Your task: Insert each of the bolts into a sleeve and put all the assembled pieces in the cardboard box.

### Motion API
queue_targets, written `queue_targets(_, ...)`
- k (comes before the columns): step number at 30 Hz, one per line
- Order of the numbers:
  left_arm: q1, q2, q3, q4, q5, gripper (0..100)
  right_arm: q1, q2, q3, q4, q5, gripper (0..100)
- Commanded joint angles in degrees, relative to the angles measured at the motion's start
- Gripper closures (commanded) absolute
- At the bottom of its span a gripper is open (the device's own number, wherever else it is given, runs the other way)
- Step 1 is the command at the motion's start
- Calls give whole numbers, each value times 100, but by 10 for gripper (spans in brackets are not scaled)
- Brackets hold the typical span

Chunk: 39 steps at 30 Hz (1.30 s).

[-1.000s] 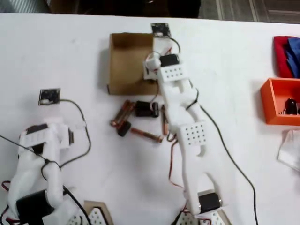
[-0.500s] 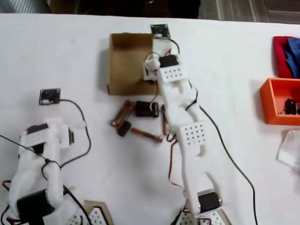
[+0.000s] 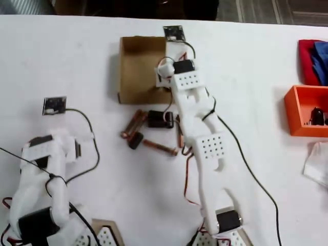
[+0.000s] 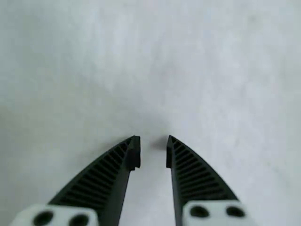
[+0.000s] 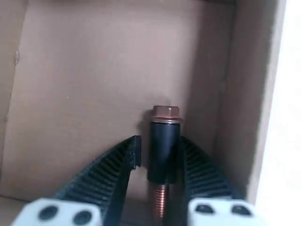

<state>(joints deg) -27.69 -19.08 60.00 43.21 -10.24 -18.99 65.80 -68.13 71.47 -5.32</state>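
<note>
My right gripper [image 5: 160, 143] hangs inside the cardboard box [image 5: 84, 70], which stands at the table's far centre [image 3: 136, 66]. An assembled piece [image 5: 163, 146], a copper bolt in a black sleeve, lies between its open fingers, touching one, with a narrow gap to the other. From above, the right gripper [image 3: 163, 72] sits at the box's right wall. Loose copper bolts [image 3: 160, 147] and black sleeves [image 3: 160, 119] lie on the table just in front of the box. My left gripper [image 4: 153, 146] is slightly open over bare white table, and the left arm [image 3: 48, 148] is folded back at the near left.
An orange bin [image 3: 307, 115] stands at the right edge, with red and blue cloth [image 3: 313, 59] behind it and a white crumpled sheet [image 3: 318, 164] in front. The small circuit boards [image 3: 54, 105] on cables are my wrist cameras, carried on the arms.
The right arm's wrist has crept slightly farther over the box. The left arm and the loose parts have not moved.
</note>
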Motion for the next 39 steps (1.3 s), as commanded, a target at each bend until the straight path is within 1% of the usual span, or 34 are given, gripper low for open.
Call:
queue_targets(1, -62, 9, -198, 62, 44, 884, -22, -127, -448, 101, -53, 880)
queue_targets(7, -62, 9, -198, 62, 44, 884, -75, -127, -1679, 725, -18, 880)
queue_targets(12, -62, 9, -198, 62, 44, 884, 57, -127, -2796, 1182, -9, 880)
queue_targets(16, -62, 9, -198, 62, 44, 884, 400, -189, -2637, 1349, -53, 880)
queue_targets(20, -62, 9, -198, 62, 44, 884, 796, 75, -2655, 1358, -53, 880)
queue_targets(25, -62, 9, -198, 62, 44, 884, 1086, 374, -2655, 1358, -53, 880)
queue_targets(29, -62, 9, -198, 62, 44, 884, 1112, 681, -2646, 1481, -53, 880)
queue_targets(34, -62, 9, -198, 70, 44, 884, 884, 1051, -2699, 1552, -44, 880)
queue_targets(39, -62, 9, -198, 70, 44, 884, 708, 1112, -2708, 1446, -44, 880)
